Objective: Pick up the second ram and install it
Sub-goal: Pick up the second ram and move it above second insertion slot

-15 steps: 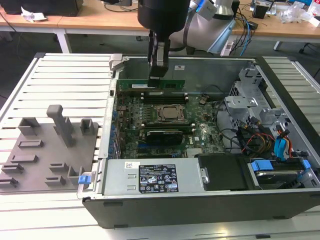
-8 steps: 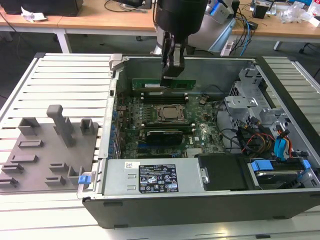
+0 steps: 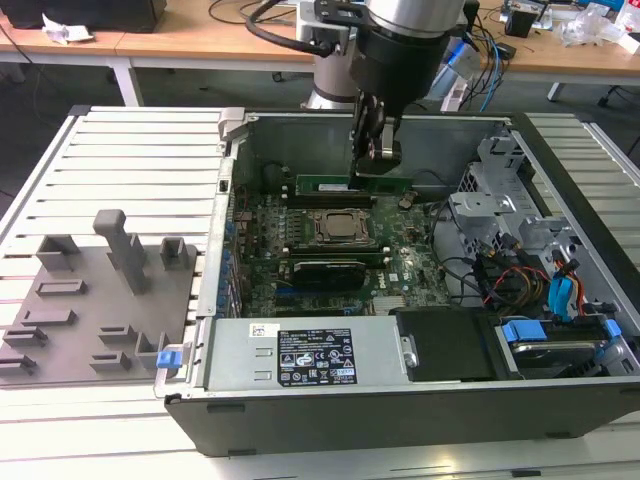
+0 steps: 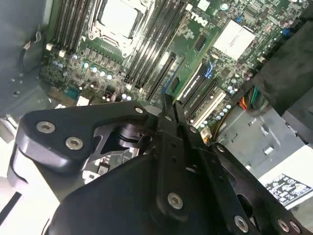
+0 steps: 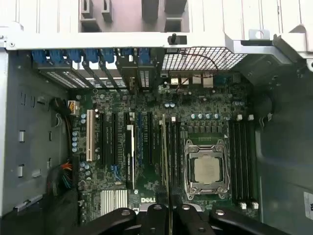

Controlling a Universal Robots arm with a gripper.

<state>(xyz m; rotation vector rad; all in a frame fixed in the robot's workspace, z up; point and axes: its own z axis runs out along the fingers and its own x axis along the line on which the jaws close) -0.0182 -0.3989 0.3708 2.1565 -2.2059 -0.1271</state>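
Nearest in the exterior view is the open computer case [image 3: 450, 410], lying on its side on a slatted desk [image 3: 120, 150], with a grey metal box [image 3: 300, 360] carrying a label along its near wall. On the desk at the exterior view's left, just beside the case, sits a grey plastic holder [image 3: 100, 290] with upright posts and empty pockets. Further in, the green main board fills the case floor, with the square processor socket [image 3: 343, 226] at its middle and black memory slots [image 3: 322, 270] along the socket's near side. In the air above these slots, the green memory stick [image 3: 330, 184] is held level, parallel to the slots. The gripper [image 3: 385, 160] comes straight down onto it from the silver-grey arm above, its fingers drawn narrow and pinching the stick. In the first wrist view the stick [image 5: 165, 161] shows edge-on, running from between the fingers [image 5: 156, 213] along the slots beside the socket [image 5: 206, 169]. Its lower edge does not sit in a slot. Farthest back stands a wooden desk [image 3: 200, 45] with cables.
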